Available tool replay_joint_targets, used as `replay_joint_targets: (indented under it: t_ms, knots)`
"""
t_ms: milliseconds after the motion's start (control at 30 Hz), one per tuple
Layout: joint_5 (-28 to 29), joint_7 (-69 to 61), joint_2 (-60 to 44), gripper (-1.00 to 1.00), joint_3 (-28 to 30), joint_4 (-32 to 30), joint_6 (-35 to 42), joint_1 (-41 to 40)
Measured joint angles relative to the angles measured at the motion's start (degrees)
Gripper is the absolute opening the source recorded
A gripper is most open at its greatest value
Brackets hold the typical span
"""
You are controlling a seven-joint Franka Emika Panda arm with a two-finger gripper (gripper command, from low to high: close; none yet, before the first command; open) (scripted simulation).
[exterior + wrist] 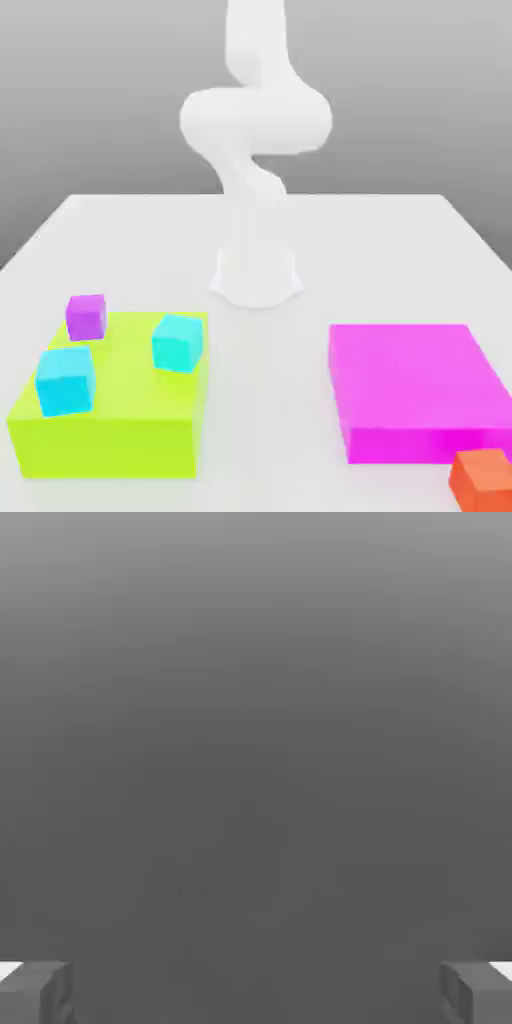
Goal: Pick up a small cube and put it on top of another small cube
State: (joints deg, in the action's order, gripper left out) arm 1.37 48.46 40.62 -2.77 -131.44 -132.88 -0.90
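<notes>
On the white tabletop (pixel 120 230), near the exterior view's right corner: orange-red cube (pixel 483 479), just beside the flat pink block (pixel 415 390). Over on the exterior view's left: lime-green block (pixel 110 420), with the turquoise cube (pixel 178 342) on top, toward its far right side. Sitting there too: sky-blue cube (pixel 66 380), nearer and more to the left, and purple cube (pixel 86 316) at the far left corner. Behind them: white robot arm (pixel 255 130). Pincer (pixel 256 992) spread wide, fingertips (pixel 35 992) far apart, pinching nothing.

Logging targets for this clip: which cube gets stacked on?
Find the lime-green block at the exterior view's left. Three small cubes sit on it. The target is the turquoise cube nearest its right edge, greener than the sky-blue cube and unlike the purple cube.
</notes>
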Motion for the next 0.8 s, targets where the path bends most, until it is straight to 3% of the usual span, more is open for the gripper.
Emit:
replay_joint_targets:
  t_ms: [433,800]
  knots:
    - [9.5,15.4,-27.3,0.0,-13.4,1.8,-5.7,-2.8]
    - [16.6,27.7,-49.8,0.0,-17.2,3.3,-10.7,2.4]
